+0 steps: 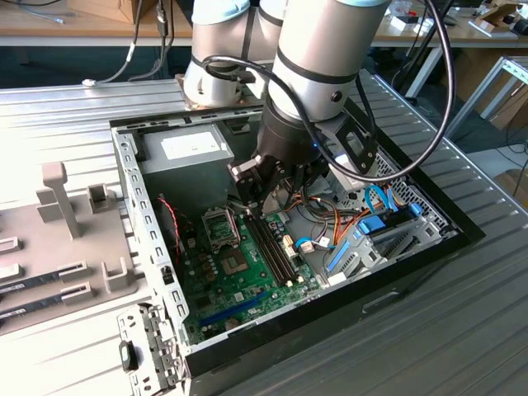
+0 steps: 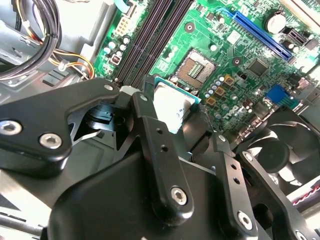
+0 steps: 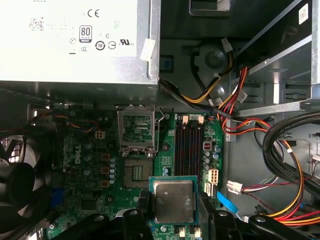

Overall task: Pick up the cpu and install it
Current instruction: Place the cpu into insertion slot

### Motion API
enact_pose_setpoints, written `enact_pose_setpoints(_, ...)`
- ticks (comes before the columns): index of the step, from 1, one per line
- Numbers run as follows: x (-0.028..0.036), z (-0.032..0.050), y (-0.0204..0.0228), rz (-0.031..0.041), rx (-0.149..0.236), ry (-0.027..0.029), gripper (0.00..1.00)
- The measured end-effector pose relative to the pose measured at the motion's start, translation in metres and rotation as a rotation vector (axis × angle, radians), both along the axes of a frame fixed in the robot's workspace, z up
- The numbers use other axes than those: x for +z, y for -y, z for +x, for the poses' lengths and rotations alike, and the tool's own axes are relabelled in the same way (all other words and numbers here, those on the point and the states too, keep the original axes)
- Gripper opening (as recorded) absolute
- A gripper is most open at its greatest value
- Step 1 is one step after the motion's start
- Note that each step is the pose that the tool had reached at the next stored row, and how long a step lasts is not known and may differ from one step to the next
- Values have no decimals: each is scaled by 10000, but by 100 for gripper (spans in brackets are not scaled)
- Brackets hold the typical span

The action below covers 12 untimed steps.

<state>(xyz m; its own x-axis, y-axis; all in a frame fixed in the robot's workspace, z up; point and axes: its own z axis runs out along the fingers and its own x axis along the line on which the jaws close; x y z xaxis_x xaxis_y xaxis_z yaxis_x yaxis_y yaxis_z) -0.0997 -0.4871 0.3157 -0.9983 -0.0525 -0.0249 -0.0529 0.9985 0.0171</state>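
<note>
The cpu (image 3: 173, 200), a flat square with a silver-grey top and thin green rim, sits between my gripper's (image 3: 174, 212) black fingers, which are shut on its two sides. It hangs over the green motherboard (image 3: 90, 165), a short way off the open cpu socket (image 3: 136, 172), whose metal lid (image 3: 136, 127) is tipped up toward the power supply. In the second wrist view the cpu (image 2: 172, 102) shows in the gripper (image 2: 167, 112), near the socket (image 2: 196, 67). In the exterior view the gripper (image 1: 252, 205) is down inside the computer case (image 1: 396, 280), just beside the socket (image 1: 233, 262).
The grey power-supply box (image 3: 75, 40) sits at the case's back. Black memory slots (image 3: 189, 147) run beside the socket. Bundled yellow, red and black cables (image 3: 280, 150) lie at one side, a black fan (image 3: 20, 175) at the other. A grey fixture (image 1: 66, 231) stands outside the case.
</note>
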Motion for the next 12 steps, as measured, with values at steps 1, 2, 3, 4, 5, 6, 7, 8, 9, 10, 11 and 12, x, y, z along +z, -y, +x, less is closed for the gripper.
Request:
enact_pose_setpoints(1, 0, 2, 0, 0, 0, 0, 47)
enact_pose_setpoints(2, -1, 2, 0, 0, 0, 0, 47)
enact_pose_setpoints(3, -1, 2, 0, -1, 0, -1, 47)
enact_pose_setpoints(4, -3, 2, 0, 0, 0, 0, 47)
enact_pose_setpoints(5, -5, 2, 0, 0, 0, 0, 47)
enact_pose_setpoints(6, -7, 2, 0, 0, 0, 0, 47)
enact_pose_setpoints(7, -9, 2, 0, -1, 0, 0, 47)
enact_pose_setpoints(8, -10, 2, 0, 0, 0, 1, 47)
enact_pose_setpoints(9, -11, 2, 0, 0, 1, 0, 47)
enact_pose_setpoints(10, -13, 2, 0, 0, 1, 0, 47)
enact_pose_setpoints(11, -15, 2, 0, 0, 1, 0, 47)
enact_pose_setpoints(12, -16, 2, 0, 0, 1, 0, 47)
